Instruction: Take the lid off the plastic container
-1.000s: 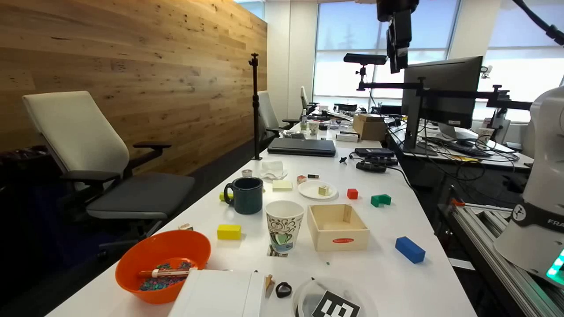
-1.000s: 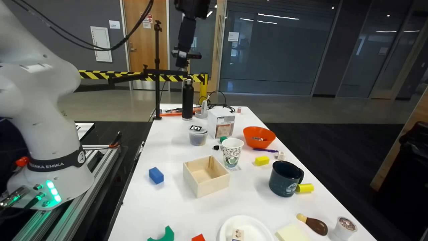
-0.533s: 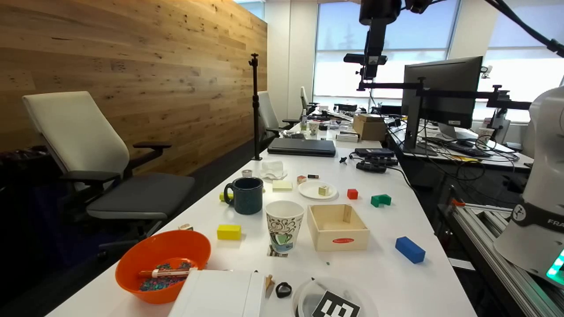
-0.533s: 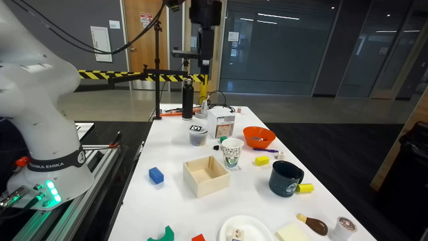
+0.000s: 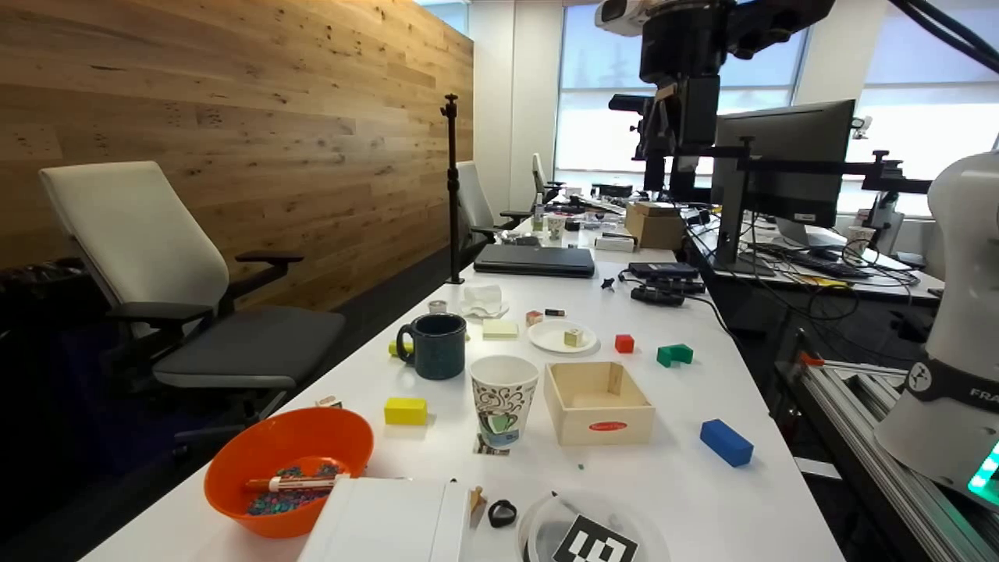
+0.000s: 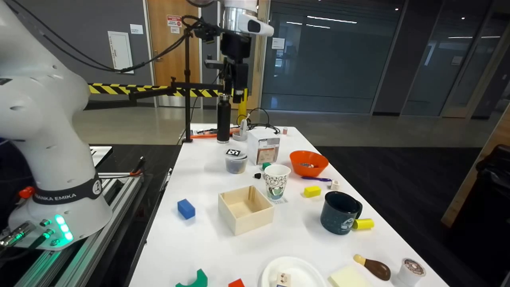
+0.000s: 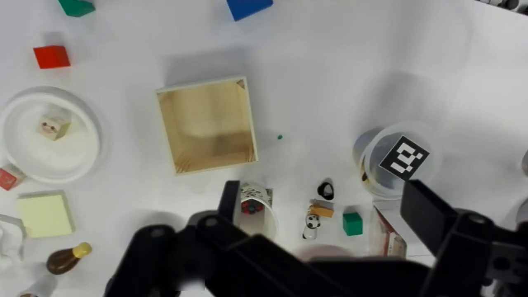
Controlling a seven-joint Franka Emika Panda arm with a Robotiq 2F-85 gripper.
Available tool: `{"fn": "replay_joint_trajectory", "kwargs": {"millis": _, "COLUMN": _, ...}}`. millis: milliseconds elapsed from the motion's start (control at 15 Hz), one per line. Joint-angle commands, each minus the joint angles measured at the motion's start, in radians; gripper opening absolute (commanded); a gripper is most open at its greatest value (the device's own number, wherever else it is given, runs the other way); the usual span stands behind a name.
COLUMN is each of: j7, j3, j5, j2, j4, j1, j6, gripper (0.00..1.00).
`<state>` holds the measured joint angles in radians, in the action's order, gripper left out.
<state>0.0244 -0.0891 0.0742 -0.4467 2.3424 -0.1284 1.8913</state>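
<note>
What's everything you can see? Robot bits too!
Plastic container: one, greyish, on the table
Lid: one, pale with black-and-white square, on the container
Carton: one, white, beside the container
Bowl: one, orange, near the carton
Wooden box: one, tan, on the table
Paper cup: one, white, beside the wooden box
Mug: one, dark teal, on the table
Plate: one, white, under a small cube
Blocks: at least six, blue, red, yellow, green, scattered
Bottle: one, black, table end
Chairs: several, pale, beside the table
Small bits: many, mixed, scattered
Robot arm: one, mostly white, beside the table
Gripper: one, black, open above the table
</note>
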Motion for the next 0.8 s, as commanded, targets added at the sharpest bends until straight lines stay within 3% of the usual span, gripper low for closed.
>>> {"fn": "replay_joint_trajectory", "kwargs": {"millis": 0, "j7": 0.023, "j3": -0.038, "j5": 0.031, "j2": 0.062, "j4": -0.007, "j1": -0.046, "j6": 0.075, "gripper": 1.0}}
{"fn": "replay_joint_trajectory", "kwargs": {"millis": 333, "j7": 0.005, "j3": -0.054, "j5": 0.007, "j2": 0.077, "j4": -0.004, "j1": -0.053, "j6": 0.065, "gripper": 1.0}}
{"fn": "replay_joint_trajectory", "kwargs": {"millis": 733, "j7": -0.148, "j3": -0.076, "j5": 0.03, "j2": 0.127, "j4": 0.033, "j1": -0.041, "j6": 0.249, "gripper": 1.0}}
